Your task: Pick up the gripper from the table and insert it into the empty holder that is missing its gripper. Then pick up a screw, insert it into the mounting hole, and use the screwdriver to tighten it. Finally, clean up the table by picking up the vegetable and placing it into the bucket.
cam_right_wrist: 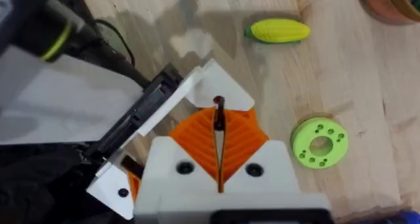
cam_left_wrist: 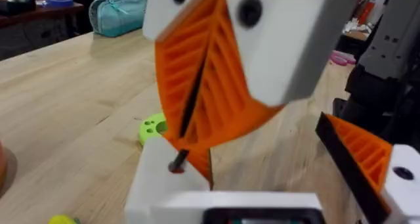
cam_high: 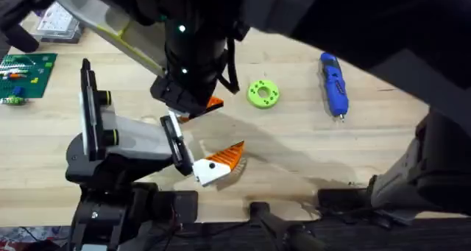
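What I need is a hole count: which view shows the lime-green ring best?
The right wrist view: the lime-green ring lies whole and close, its small holes distinct. The overhead view shows it whole but smaller; the left wrist view catches part of it beside an orange ribbed pad.

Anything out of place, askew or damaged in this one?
Nothing stands out. The right gripper pinches a black screw straight between its pads near the holder. The toy corn lies on the table, outside the bucket.
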You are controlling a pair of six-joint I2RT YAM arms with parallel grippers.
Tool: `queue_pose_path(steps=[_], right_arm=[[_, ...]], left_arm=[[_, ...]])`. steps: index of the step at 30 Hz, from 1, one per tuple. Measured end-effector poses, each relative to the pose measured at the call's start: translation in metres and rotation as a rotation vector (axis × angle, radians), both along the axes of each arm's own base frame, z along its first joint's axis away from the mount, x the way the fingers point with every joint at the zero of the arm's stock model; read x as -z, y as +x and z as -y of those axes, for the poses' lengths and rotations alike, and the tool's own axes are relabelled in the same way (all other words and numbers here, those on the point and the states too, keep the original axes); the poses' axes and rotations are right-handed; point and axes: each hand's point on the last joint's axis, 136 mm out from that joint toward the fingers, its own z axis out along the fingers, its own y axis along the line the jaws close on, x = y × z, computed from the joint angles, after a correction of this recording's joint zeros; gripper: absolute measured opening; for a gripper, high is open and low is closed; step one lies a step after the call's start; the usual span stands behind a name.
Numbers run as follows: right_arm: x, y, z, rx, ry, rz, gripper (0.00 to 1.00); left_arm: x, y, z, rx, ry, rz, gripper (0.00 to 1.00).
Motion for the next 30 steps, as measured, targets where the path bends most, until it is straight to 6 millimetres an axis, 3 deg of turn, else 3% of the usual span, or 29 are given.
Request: queue_pose_path(steps=[30], right_arm=[[0.002,0.001,-0.007,-0.004,0.018,-0.007,0.009]], left_arm=[[0.000,0.000,0.000,0.000,-0.001,-0.002,0.987]])
